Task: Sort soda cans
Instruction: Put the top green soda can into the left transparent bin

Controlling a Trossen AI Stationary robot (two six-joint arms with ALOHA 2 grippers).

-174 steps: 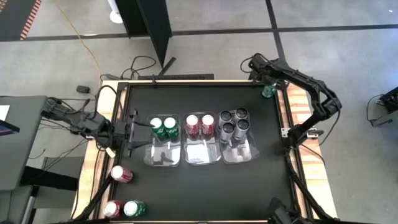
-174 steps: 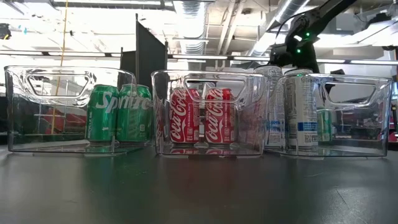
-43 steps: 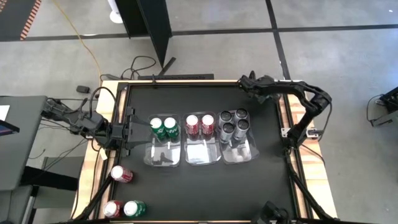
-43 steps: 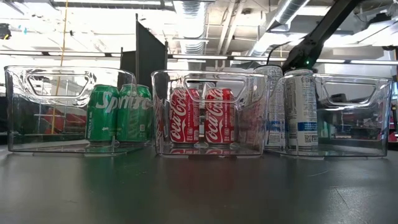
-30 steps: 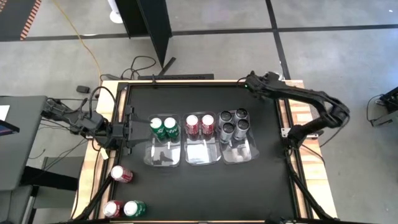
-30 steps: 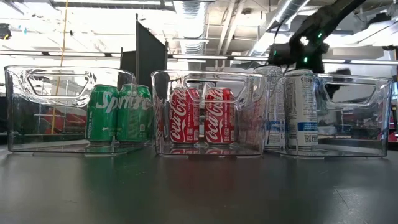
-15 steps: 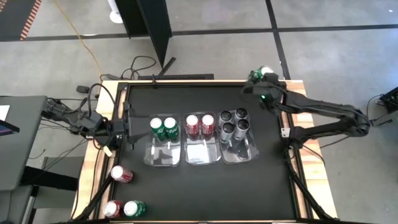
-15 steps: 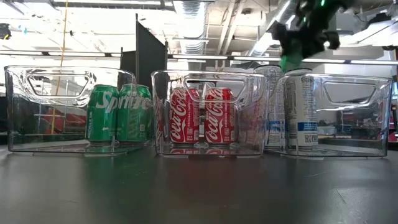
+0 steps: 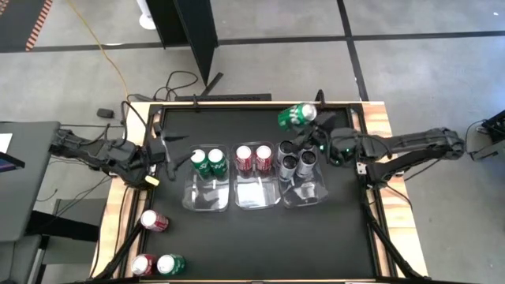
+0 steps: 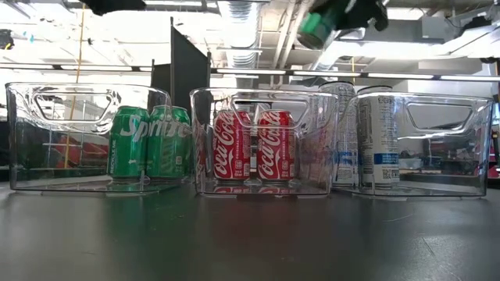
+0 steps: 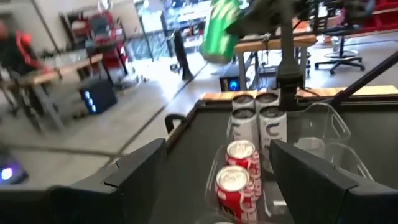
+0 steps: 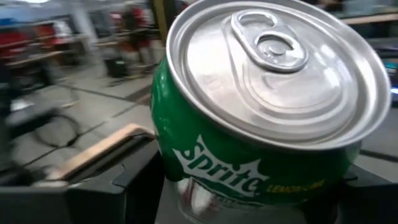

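Green soda can held aloft, tilted, in right hand.

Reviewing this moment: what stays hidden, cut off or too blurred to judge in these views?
- Right gripper fingers: right wrist view, hidden behind the green Sprite soda can they hold.
- Same can: low view, top frame edge cuts it off; tilted and blurred.
- Silver-grey cans in the right clear plastic tray: low view, rear cans hidden behind front ones.
- Room behind: left wrist view, motion-blurred.
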